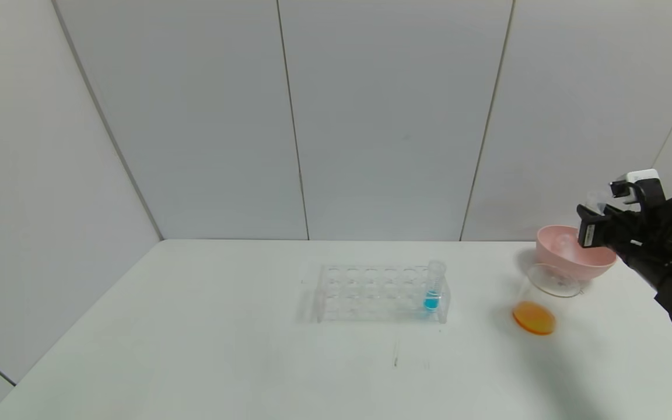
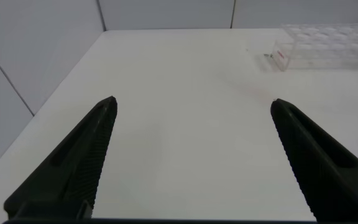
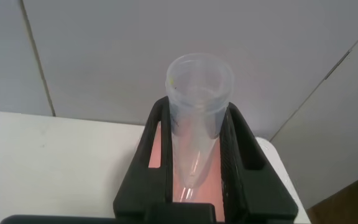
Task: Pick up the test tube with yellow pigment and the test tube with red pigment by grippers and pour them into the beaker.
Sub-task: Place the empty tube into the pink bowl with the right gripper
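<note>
My right gripper (image 1: pixel 590 226) hangs over the pink bowl (image 1: pixel 569 256) at the table's far right, shut on a clear test tube (image 3: pixel 197 106) that looks empty, open mouth pointing up. I cannot tell which pigment it held. The beaker (image 1: pixel 537 300) stands just in front of the bowl with orange liquid at its bottom. No tube with yellow or red liquid shows. My left gripper (image 2: pixel 193 106) is open and empty over bare table, out of the head view.
A clear many-holed rack (image 1: pixel 371 291) stands mid-table with one blue-liquid tube (image 1: pixel 433 286) at its right end; the rack also shows in the left wrist view (image 2: pixel 322 43). Grey wall panels close off the back and left.
</note>
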Tool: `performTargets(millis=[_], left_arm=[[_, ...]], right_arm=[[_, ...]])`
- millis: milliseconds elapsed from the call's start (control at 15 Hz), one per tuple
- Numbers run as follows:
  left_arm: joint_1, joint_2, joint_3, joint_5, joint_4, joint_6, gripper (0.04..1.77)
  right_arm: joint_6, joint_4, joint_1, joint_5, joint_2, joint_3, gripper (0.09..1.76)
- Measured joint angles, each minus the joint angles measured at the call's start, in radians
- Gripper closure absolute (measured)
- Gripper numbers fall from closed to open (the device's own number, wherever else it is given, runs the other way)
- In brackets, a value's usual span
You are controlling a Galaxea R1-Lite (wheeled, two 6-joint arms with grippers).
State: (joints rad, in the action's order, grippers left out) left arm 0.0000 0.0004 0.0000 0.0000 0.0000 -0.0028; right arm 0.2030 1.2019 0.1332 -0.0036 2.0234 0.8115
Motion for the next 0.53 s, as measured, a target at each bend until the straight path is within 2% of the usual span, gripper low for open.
performTargets(millis=[133, 333, 533], left_arm=[[0.0, 0.0, 0.0, 0.0, 0.0, 0.0, 0.05], [0.0, 0.0, 0.0, 0.0, 0.0, 0.0, 0.05], [0.0, 0.0, 0.0, 0.0, 0.0, 0.0, 0.05]], right_arm=[[0.0, 0.013, 0.009, 0.0, 0.033, -0.003, 1.35], [0.009, 0.025, 0.019, 0.0, 0.067, -0.005, 0.99], [0.009, 0.026, 0.027, -0.001, 0.078, -0.001, 0.72]])
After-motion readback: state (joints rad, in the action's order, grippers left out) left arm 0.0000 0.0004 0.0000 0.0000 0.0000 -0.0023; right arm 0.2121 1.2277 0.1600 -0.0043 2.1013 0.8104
